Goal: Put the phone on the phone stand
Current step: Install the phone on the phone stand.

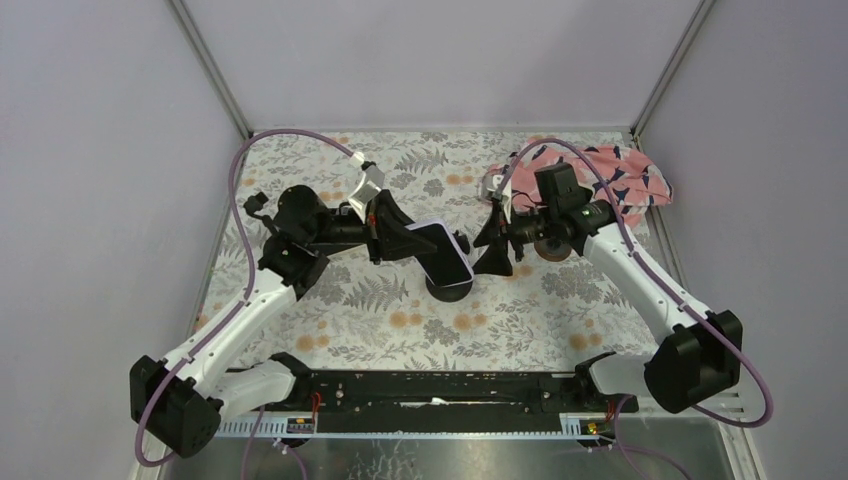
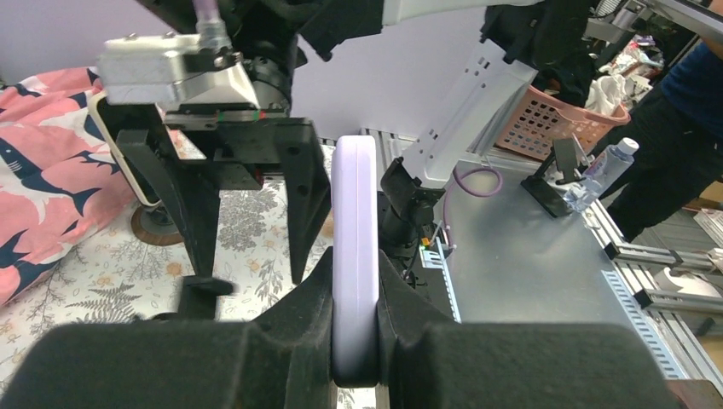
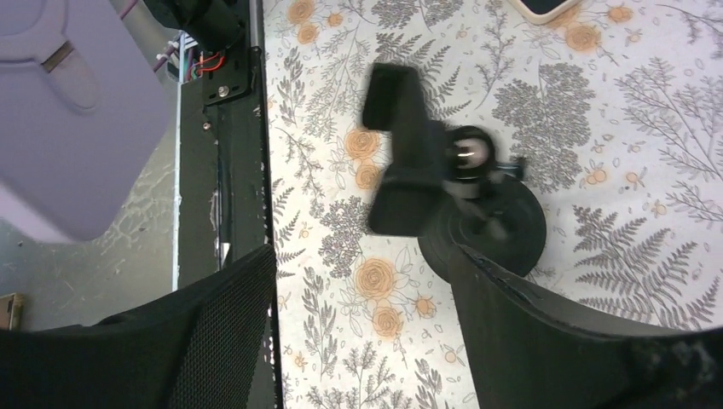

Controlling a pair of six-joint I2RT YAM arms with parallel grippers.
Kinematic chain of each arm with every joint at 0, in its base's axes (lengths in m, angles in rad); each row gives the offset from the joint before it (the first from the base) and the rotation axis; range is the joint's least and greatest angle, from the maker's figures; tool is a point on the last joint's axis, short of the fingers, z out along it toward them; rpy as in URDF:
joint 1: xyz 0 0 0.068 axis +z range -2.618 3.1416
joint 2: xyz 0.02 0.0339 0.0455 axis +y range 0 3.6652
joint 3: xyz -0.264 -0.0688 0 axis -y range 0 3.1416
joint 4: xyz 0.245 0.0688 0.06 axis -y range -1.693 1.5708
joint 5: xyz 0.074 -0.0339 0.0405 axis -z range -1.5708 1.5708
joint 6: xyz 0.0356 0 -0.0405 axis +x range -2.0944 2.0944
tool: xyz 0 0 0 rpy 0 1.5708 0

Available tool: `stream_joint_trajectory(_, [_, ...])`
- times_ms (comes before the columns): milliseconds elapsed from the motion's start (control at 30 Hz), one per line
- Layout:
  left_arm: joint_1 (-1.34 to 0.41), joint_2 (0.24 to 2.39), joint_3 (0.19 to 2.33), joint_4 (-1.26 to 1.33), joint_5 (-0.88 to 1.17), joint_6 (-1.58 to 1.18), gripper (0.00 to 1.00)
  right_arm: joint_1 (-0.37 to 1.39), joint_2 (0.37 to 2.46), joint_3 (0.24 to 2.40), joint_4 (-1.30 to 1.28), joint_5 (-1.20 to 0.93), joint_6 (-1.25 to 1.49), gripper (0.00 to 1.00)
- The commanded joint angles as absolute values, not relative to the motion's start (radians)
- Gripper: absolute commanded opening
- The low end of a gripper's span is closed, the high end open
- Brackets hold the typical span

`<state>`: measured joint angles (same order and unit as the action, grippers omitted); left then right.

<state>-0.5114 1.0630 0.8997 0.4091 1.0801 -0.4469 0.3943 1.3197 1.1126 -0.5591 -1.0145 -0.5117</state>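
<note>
The phone (image 1: 441, 250), in a lavender case, hangs tilted just above the black phone stand (image 1: 449, 288) at the middle of the table. My left gripper (image 1: 400, 240) is shut on the phone's left end. In the left wrist view the phone (image 2: 355, 247) stands edge-on between the left gripper's (image 2: 355, 266) black pads. My right gripper (image 1: 497, 246) is open beside the phone's right end, holding nothing. The right wrist view looks down past the right gripper (image 3: 362, 294) at the stand (image 3: 426, 170) with its round base (image 3: 511, 230). The phone (image 3: 68, 111) shows at the upper left there.
A pink shark-print cloth (image 1: 612, 182) lies at the back right. A light-edged flat object (image 2: 115, 158) and a round brown disc (image 2: 158, 226) sit beside it. A floral mat (image 1: 380, 300) covers the table. A black rail (image 1: 430, 390) runs along the near edge.
</note>
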Motion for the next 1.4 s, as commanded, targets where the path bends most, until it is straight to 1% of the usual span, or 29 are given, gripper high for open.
stream_joint_trajectory(0, [-0.519,1.062,0.943,0.476,1.024,-0.426,0.01,0.346,1.261,1.150,-0.603,-1.058,-0.542,0.85])
stream_joint_trajectory(167, [-0.521,1.066,0.940,0.511,0.996,-0.458,0.01,0.299,1.213,1.199,-0.695,-1.086,-0.579,0.94])
stream_joint_trajectory(267, [-0.528,1.069,0.929,0.560,0.957,-0.498,0.01,0.297,1.192,1.226,-0.783,-1.152,-0.621,0.99])
stream_joint_trajectory(367, [-0.548,1.079,0.928,0.583,0.893,-0.517,0.00,0.297,1.170,1.226,-0.819,-1.236,-0.616,1.00])
stream_joint_trajectory(500, [-0.582,1.101,0.934,0.604,0.800,-0.536,0.00,0.299,1.158,1.234,-0.808,-1.277,-0.567,1.00])
stream_joint_trajectory(700, [-0.633,1.149,0.957,0.630,0.718,-0.556,0.01,0.312,1.171,1.225,-0.717,-1.332,-0.466,0.99])
stream_joint_trajectory(767, [-0.649,1.163,0.961,0.640,0.707,-0.565,0.01,0.320,1.177,1.216,-0.677,-1.329,-0.421,0.93])
stream_joint_trajectory(833, [-0.667,1.171,0.966,0.643,0.692,-0.566,0.03,0.329,1.181,1.206,-0.629,-1.323,-0.370,0.81])
stream_joint_trajectory(900, [-0.675,1.177,0.963,0.643,0.684,-0.565,0.04,0.337,1.181,1.191,-0.594,-1.306,-0.335,0.66])
stream_joint_trajectory(1033, [-0.677,1.179,0.962,0.629,0.682,-0.564,0.10,0.340,1.181,1.178,-0.564,-1.272,-0.311,0.28])
stream_joint_trajectory(1100, [-0.678,1.178,0.974,0.593,0.694,-0.558,0.14,0.340,1.181,1.178,-0.563,-1.269,-0.310,0.17])
stream_joint_trajectory(1167, [-0.677,1.181,0.997,0.529,0.728,-0.536,0.26,0.340,1.182,1.178,-0.563,-1.276,-0.311,0.10])
stream_joint_trajectory(1200, [-0.678,1.184,1.011,0.490,0.752,-0.526,0.30,0.340,1.182,1.178,-0.565,-1.280,-0.312,0.07])
stream_joint_trajectory(1267, [-0.677,1.191,1.049,0.394,0.796,-0.497,0.34,0.340,1.184,1.181,-0.571,-1.285,-0.324,0.04])
stream_joint_trajectory(1367, [-0.676,1.198,1.112,0.230,0.841,-0.431,0.39,0.340,1.186,1.185,-0.598,-1.288,-0.356,0.02])
